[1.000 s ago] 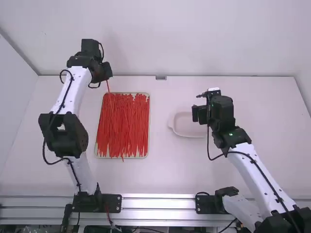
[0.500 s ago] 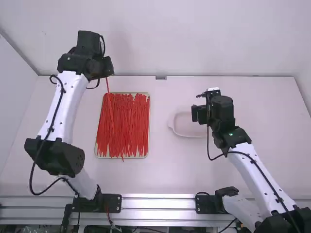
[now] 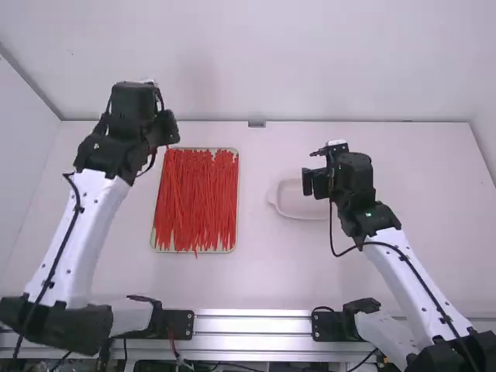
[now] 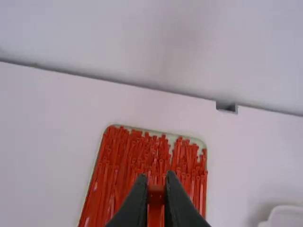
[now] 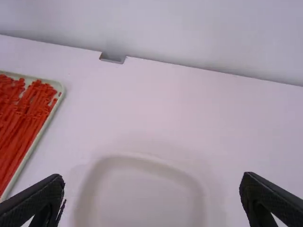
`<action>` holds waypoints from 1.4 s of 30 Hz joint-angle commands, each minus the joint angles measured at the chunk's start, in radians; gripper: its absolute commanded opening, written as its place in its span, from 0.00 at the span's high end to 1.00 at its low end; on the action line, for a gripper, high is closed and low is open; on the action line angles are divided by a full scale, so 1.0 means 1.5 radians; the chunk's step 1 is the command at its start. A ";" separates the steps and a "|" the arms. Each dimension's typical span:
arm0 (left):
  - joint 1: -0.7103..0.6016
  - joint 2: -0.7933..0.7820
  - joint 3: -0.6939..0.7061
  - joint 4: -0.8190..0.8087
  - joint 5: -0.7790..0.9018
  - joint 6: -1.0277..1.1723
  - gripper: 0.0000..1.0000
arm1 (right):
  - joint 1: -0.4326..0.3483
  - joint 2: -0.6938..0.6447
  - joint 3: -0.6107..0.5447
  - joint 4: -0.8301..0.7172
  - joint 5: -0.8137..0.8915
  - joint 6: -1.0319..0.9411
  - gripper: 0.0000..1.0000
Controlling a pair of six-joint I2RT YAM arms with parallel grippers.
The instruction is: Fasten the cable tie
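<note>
A pile of red cable ties [image 3: 195,198] lies on a pale tray [image 3: 235,203] left of the table's middle. My left gripper [image 3: 160,139] hangs above the tray's far left corner. In the left wrist view its fingers [image 4: 155,178] are shut on one red cable tie [image 4: 155,197], with the pile [image 4: 142,153] below. My right gripper [image 3: 316,181] hovers over a white dish [image 3: 288,203] to the right of the tray. Its fingers [image 5: 151,194] stand wide open above the dish [image 5: 142,189], holding nothing.
A small grey bracket [image 3: 256,123] sits at the table's back edge against the wall. Bare white table lies left of the tray, between tray and dish, and along the front. A metal rail [image 3: 248,322] runs along the near edge.
The left arm has swung its upper links down and left. Its gripper has come up and nearer the camera with the red tie, which no longer trails onto the tray. The right arm has hardly moved.
</note>
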 commanded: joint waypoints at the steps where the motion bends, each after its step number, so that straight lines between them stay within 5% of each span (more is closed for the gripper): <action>1: -0.002 -0.062 -0.073 0.033 0.002 -0.015 0.99 | 0.004 0.003 -0.005 0.009 -0.069 -0.005 0.02; 14: -0.004 -0.180 -0.299 0.242 0.215 -0.042 0.99 | 0.004 0.003 -0.005 0.007 -0.342 -0.017 0.01; 25: -0.112 -0.182 -0.370 0.369 0.233 -0.080 0.99 | 0.009 0.004 -0.005 0.047 -0.540 -0.016 0.02; 34: -0.239 -0.187 -0.370 0.426 0.161 -0.080 0.99 | 0.104 0.004 -0.005 0.054 -0.466 -0.016 0.01; 42: -0.255 -0.190 -0.370 0.450 0.164 -0.087 0.99 | 0.160 0.004 -0.005 0.075 -0.444 -0.016 0.01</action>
